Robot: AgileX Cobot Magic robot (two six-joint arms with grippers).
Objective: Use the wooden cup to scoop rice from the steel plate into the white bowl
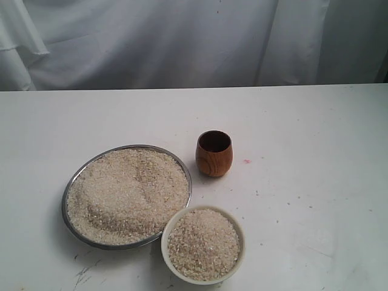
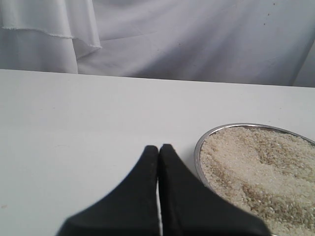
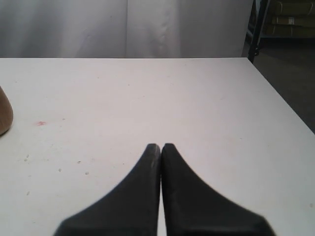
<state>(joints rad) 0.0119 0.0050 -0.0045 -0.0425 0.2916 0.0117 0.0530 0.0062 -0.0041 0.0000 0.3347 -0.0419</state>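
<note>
The steel plate (image 1: 71, 188) lies at the table's front left, heaped with beige rice (image 1: 127, 194). Touching its front right rim stands the white bowl (image 1: 171, 229), filled with rice too. The wooden cup (image 1: 214, 154) stands upright and empty behind the bowl, right of the plate. Neither gripper shows in the exterior view. In the left wrist view my left gripper (image 2: 158, 147) is shut with nothing in it, beside the steel plate (image 2: 199, 147) and its rice (image 2: 261, 167). My right gripper (image 3: 161, 146) is shut and empty; the wooden cup (image 3: 5, 115) peeks in at that view's edge.
A white cloth (image 1: 182, 42) hangs behind the white table (image 1: 315, 182). A small pink speck (image 1: 246, 161) marks the tabletop right of the cup. The table's right edge (image 3: 283, 96) shows in the right wrist view, with a dark floor beyond.
</note>
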